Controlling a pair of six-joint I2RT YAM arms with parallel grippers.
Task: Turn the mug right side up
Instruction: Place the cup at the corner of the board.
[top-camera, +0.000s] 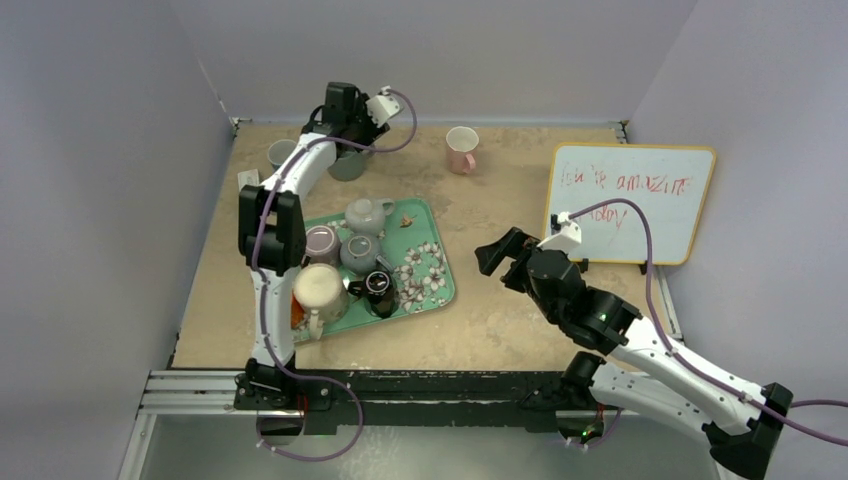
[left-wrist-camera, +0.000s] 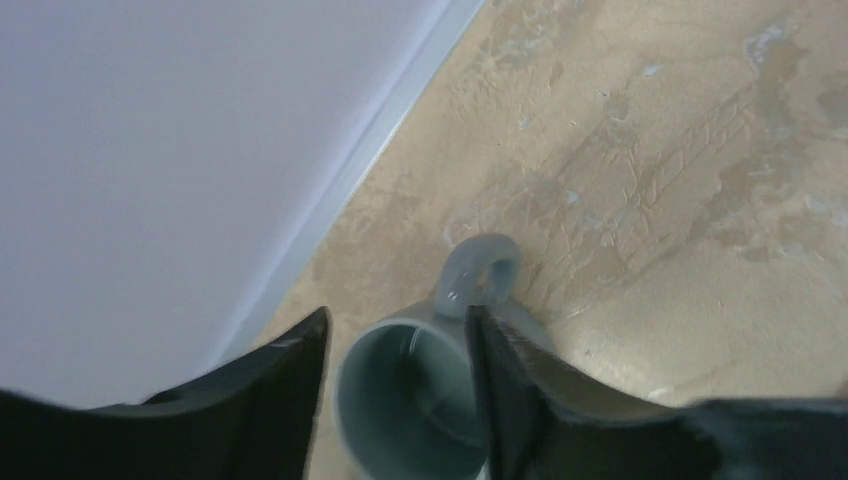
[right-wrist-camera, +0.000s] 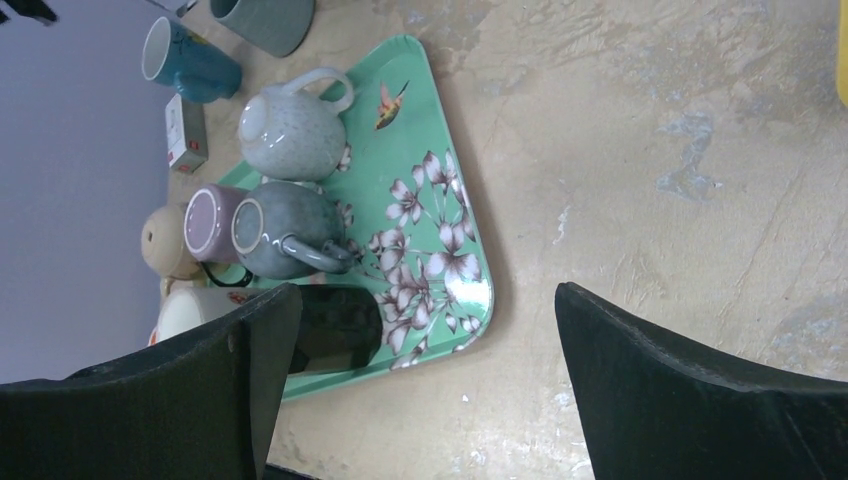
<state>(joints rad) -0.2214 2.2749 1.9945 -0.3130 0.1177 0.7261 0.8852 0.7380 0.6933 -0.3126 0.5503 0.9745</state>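
Fingers of L gripper (left-wrist-camera: 396, 322) straddle the grey mug (left-wrist-camera: 405, 420), mouth up, far-left by the wall (left-wrist-camera: 150, 180); they're not clamped. R gripper (right-wrist-camera: 428, 300) gapes wide, idle. If you pull away crooked, a finger may snag the rim & tip it.

Soft, even overhead light; weak shadow beside tray (right-wrist-camera: 410, 150). Small glint on mug handle (left-wrist-camera: 458, 282). Near fingers (left-wrist-camera: 270, 400) blurred in wrist views.

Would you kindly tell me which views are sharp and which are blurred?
Top external: sharp, evenly lit, faint shadows. Left wrist: soft throughout, mug slightly blurred, dark fingers smeared, a glint on the handle. Right wrist: tray crisp, near fingers out of focus.
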